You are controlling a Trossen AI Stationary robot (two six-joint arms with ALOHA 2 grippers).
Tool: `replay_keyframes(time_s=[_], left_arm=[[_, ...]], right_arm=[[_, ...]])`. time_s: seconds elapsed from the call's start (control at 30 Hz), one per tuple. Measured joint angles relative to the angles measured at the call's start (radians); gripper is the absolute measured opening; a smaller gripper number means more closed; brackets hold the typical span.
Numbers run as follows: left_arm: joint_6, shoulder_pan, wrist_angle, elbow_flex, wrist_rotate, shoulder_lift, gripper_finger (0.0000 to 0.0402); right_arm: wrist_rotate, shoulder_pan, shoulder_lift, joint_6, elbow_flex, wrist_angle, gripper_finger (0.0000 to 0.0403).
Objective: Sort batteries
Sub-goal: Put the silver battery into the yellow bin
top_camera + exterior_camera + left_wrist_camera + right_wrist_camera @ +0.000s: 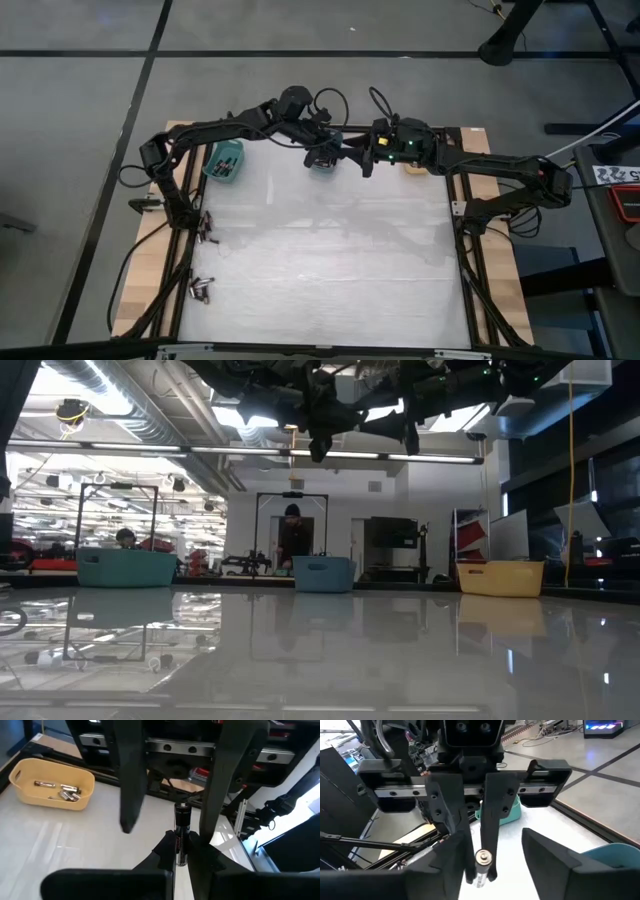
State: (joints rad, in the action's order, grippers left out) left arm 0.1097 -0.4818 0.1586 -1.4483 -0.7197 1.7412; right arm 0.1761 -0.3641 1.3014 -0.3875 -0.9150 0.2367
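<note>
So the battery (181,834) is a slim dark cylinder with a silvery cap at the top and a light label strip down its side, and it's standing upright, pinched between the fingers of the left tool (181,851). From the right wrist view you can see its round metal end (483,856) pointing at the camera, with the left tool's two fingers clamped on either side.

The right tool (172,795) is right there facing it, its fingers half open on both sides of the cell and closing in on it. Both tools meet up in the air over the far edge of the worktop (330,270), around the blue bin (322,162).

More batteries are lying in the yellow bin (52,783), and a few loose ones sit at the worktop's left edge (207,232).
</note>
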Motion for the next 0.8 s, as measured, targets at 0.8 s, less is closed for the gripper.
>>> replay_keyframes(time_s=[0.8], left_arm=[[-0.028, 0.004, -0.025, 0.000, 0.074, 0.002, 0.0090]], right_arm=[[0.063, -0.003, -0.001, -0.006, 0.000, 0.000, 0.0028]])
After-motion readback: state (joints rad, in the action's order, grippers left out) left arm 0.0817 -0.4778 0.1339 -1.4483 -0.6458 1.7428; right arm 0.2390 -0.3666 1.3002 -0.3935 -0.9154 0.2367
